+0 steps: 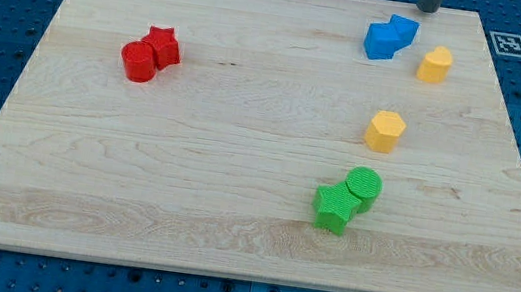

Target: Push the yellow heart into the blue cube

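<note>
The yellow heart (435, 64) lies near the view's top right. Just to its left are two touching blue blocks: the blue cube (404, 29) and, above and right of it, a second blue block (381, 43) that looks triangular. A narrow gap separates the heart from the blue blocks. My tip (429, 9) comes in at the view's top edge, above the heart and just up and right of the blue blocks, touching no block.
A yellow hexagon (385, 130) lies below the heart. A green cylinder (364, 187) touches a green star (334, 208) at lower middle right. A red star (163, 46) touches a red cylinder (138, 60) at the upper left. The wooden board (238, 163) sits on blue pegboard.
</note>
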### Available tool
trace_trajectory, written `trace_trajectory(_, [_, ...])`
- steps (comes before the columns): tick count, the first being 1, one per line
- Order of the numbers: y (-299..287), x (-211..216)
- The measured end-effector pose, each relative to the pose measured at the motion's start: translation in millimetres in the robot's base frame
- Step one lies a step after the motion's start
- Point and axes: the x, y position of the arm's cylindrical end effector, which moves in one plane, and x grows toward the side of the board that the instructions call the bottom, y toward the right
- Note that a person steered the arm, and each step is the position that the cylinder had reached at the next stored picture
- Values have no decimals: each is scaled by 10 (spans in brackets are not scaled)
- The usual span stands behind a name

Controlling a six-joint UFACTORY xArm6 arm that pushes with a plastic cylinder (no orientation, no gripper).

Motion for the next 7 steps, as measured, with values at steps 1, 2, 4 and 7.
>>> trace_trajectory(1, [217,-1])
trace_trajectory(2, [627,-3])
trace_trajectory(4, [659,158])
trace_trajectory(7, [595,1124])
